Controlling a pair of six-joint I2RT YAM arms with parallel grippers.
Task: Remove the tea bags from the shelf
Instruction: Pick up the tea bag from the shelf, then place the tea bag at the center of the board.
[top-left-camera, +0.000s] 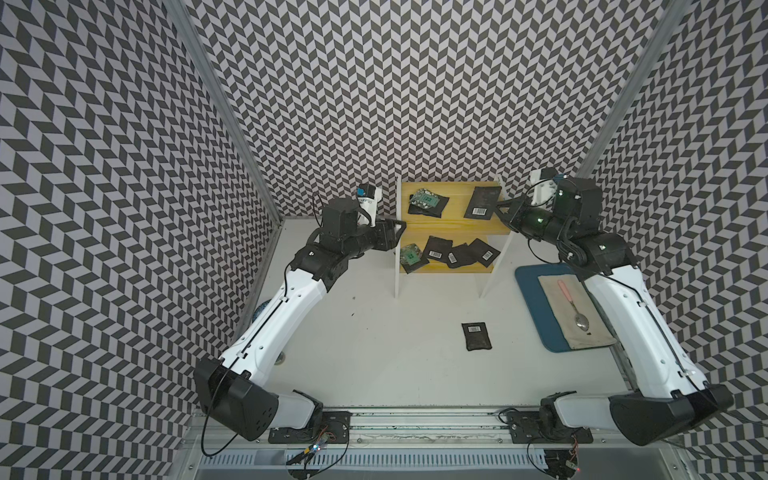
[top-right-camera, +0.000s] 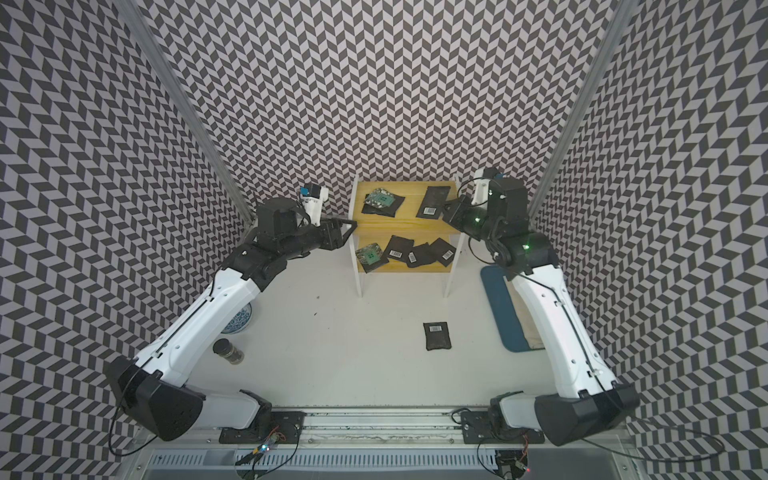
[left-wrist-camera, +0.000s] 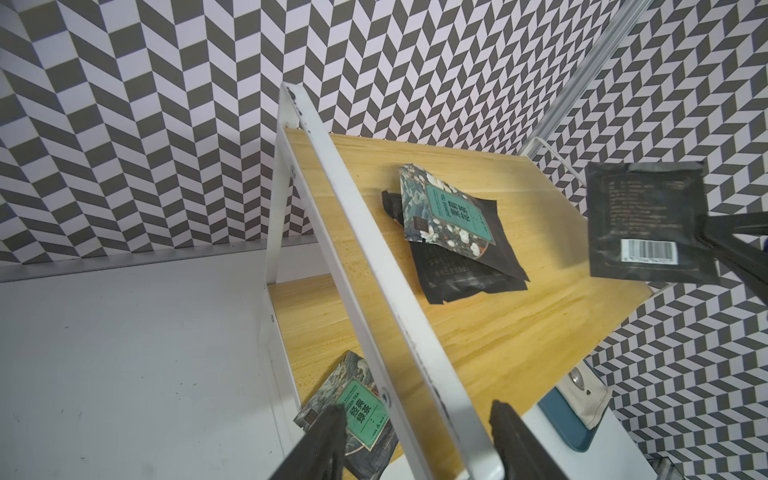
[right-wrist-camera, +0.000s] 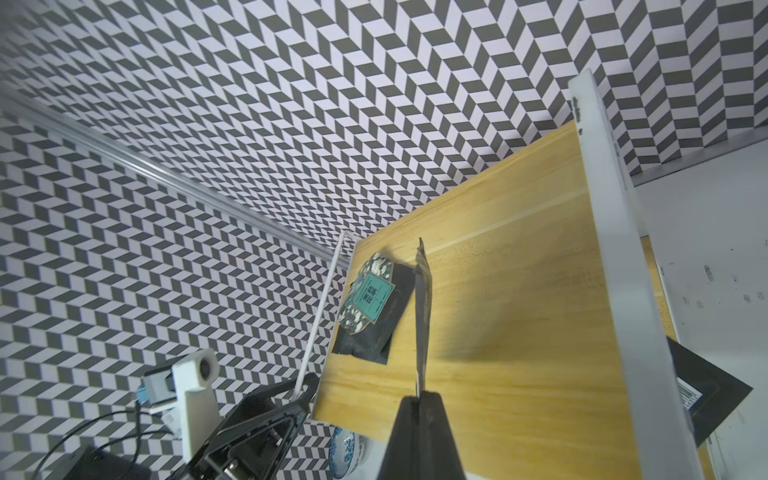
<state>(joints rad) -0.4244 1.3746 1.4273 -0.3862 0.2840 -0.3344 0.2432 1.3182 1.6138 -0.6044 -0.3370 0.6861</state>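
nearest the robot, one loose tea bag lies flat on the white table, clear of the shelf. to its right sits the blue tray with a cloth and spoon.

farther back, the lower board carries a green-faced sachet and several barcode sachets overlapping one another. the left gripper stands higher, at the upper board's level, jaws parted and empty, with the shelf's white side panel running between them. the likeliest slip is here, i judge. closing or moving sideways would catch the panel rather than a sachet, and could drag or tip the light rack so the overlapping bags slide off in a heap.

farthest, over the upper board, the right gripper is clamped on the edge of a black barcode tea bag, lifted clear of the wood. the pinch looks thin, so the bag could twist out in transit, or brush the right-hand panel when the arm backs away. a patterned sachet lies on a black one beside it, untouched.
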